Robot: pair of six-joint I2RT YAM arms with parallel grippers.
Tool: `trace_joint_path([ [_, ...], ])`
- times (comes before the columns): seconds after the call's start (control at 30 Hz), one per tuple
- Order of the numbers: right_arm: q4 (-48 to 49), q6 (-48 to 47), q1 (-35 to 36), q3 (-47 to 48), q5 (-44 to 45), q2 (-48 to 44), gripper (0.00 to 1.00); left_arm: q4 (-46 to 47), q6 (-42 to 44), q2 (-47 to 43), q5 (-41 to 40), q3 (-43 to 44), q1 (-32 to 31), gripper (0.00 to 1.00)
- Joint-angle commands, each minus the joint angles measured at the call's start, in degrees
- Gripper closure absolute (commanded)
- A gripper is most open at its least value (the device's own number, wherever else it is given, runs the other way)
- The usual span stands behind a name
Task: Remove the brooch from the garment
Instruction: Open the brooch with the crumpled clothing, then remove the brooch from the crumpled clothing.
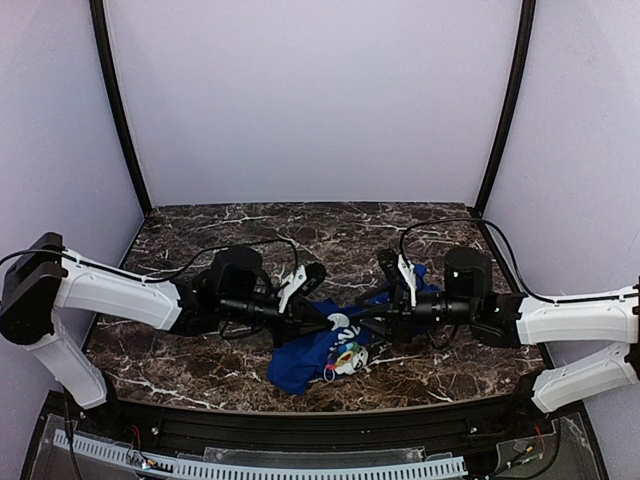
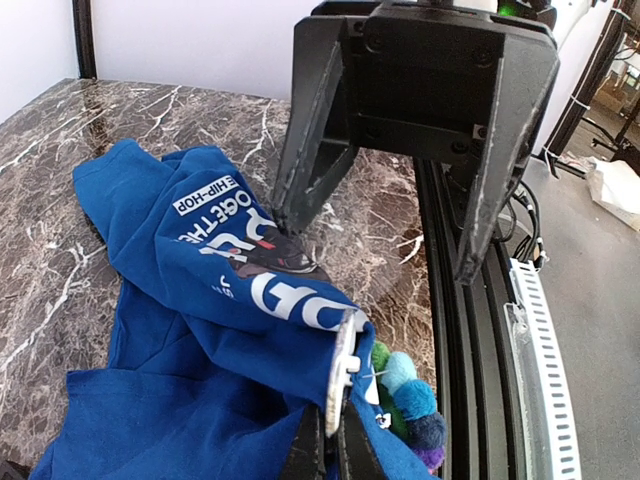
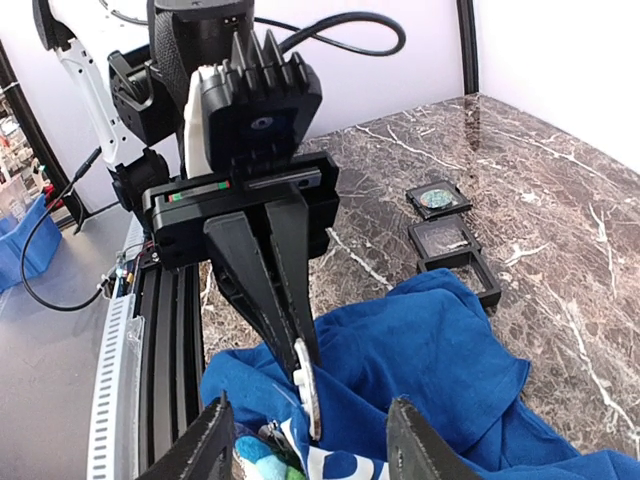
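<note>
The garment, a blue shirt with white lettering, lies crumpled at the table's front middle. The brooch is a thin silvery disc with a white clasp at a raised fold, also visible as the brooch and the brooch. My left gripper is shut on that fold together with the brooch. My right gripper faces it with its jaws open around the disc, touching nothing. From the left wrist the right gripper hangs just above the cloth.
Three small dark square trays lie on the marble past the shirt, on the side away from the front rail. The black front rail and a white cable chain run close beside the brooch. Both arms meet at the centre.
</note>
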Motion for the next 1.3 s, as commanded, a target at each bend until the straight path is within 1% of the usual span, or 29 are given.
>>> trace_joint_path([
  [0.0,2.0,0.3,-0.2,-0.3,0.9,1.4,0.53,2.5,-0.7,-1.7,2.9,-1.1,0.2,0.99],
  [0.2,1.8,-0.1,0.4,2.1,-0.8,6.3,0.66,2.2,-0.7,-1.5,4.3,-1.0,0.2,0.99],
  [0.57,2.7,-0.3,1.4,3.7,-1.8,8.6,0.81,1.6,-0.3,-1.4,4.2,-0.7,0.2,0.99],
  [0.6,2.8,-0.3,1.4,3.8,-1.9,8.9,0.84,1.6,-0.3,-1.3,4.3,-0.7,0.2,0.99],
  [0.7,2.9,-0.3,1.5,4.2,-2.2,9.6,1.0,1.5,-0.3,-1.3,4.2,-0.7,0.2,0.99],
  [0.8,3.7,-0.2,1.7,3.9,-1.0,9.3,1.0,1.1,-0.4,-1.4,3.5,-0.7,0.2,0.99],
  [0.83,4.0,-0.2,1.9,3.7,-0.1,9.1,1.0,0.7,-0.3,-1.5,3.3,-0.7,0.2,0.97],
  [0.87,4.1,-0.3,2.0,3.4,1.1,8.7,1.0,0.6,-0.4,-1.6,2.7,-0.7,0.2,0.84],
  [0.9,4.1,-0.4,2.1,3.3,2.3,8.3,1.0,0.4,-0.5,-1.7,2.5,-0.8,0.2,0.75],
  [0.93,4.1,-0.6,2.2,3.1,3.3,8.1,1.0,0.3,-0.5,-2.0,1.9,-0.9,0.2,0.56],
  [0.97,4.0,-0.8,2.3,3.0,4.0,7.9,1.0,0.2,-0.6,-2.2,1.6,-1.1,0.2,0.48],
  [1.0,3.9,-0.9,2.4,3.0,4.4,7.8,1.0,0.2,-0.7,-2.3,1.1,-1.3,0.2,0.36],
  [1.03,4.0,-0.9,2.5,2.9,4.6,7.7,1.0,0.2,-0.8,-2.3,0.9,-1.5,0.2,0.26],
  [1.1,3.8,-1.1,2.6,3.0,5.2,7.5,1.0,-0.1,-0.8,-2.2,-0.1,-1.8,0.2,0.17],
  [1.17,3.3,-1.3,2.7,3.1,5.9,7.5,1.0,-0.4,-0.8,-1.9,-0.6,-2.1,0.1,0.14],
  [1.2,3.2,-1.3,2.7,3.1,6.0,7.4,1.0,-0.6,-0.8,-1.7,-1.0,-2.0,0.1,0.14],
  [1.27,3.2,-1.4,2.8,3.0,6.0,7.2,1.0,-1.2,-0.8,-1.1,-1.9,-1.7,0.1,0.16],
])
